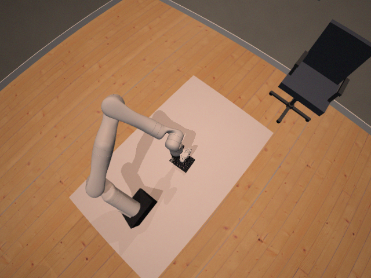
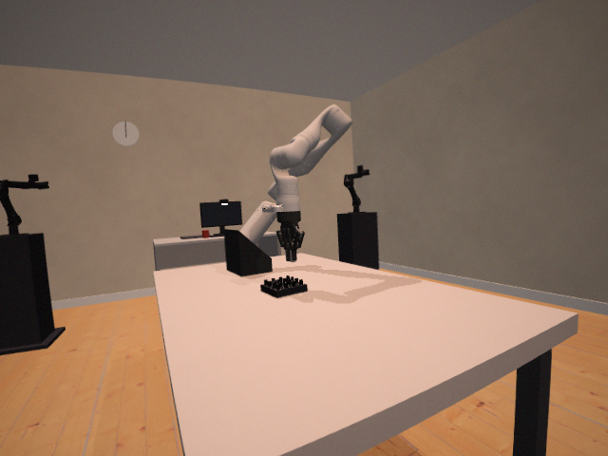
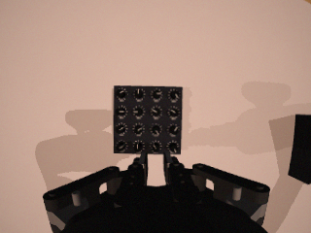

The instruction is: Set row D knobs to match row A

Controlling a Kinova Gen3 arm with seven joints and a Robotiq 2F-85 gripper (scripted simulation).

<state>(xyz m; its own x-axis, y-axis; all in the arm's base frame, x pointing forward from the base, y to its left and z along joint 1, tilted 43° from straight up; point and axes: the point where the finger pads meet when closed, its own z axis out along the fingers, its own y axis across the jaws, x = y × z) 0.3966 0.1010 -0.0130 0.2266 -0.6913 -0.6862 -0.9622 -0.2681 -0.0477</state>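
I have the gripper point(image 2: 291, 256) hanging above the knob box point(image 3: 148, 120), well clear of it, its fingers nearly together and holding nothing. The box stands on the table point(image 2: 343, 343), just in front of the arm's black base point(image 2: 245, 255). Knob names are too small to read.

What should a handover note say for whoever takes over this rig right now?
Gripper: fingers set narrow with nothing between them, hanging above the knob box and touching no knob.
Knob box: on its feet on the white table, a little way in front of the arm's black base. In the wrist view it sits square under the camera, four rows of four knobs.
Done: cannot tell; the knob lines are too small to read.
Left: read rows A and D up close, descend, and turn each D knob that differs. Leave every other knob untouched.
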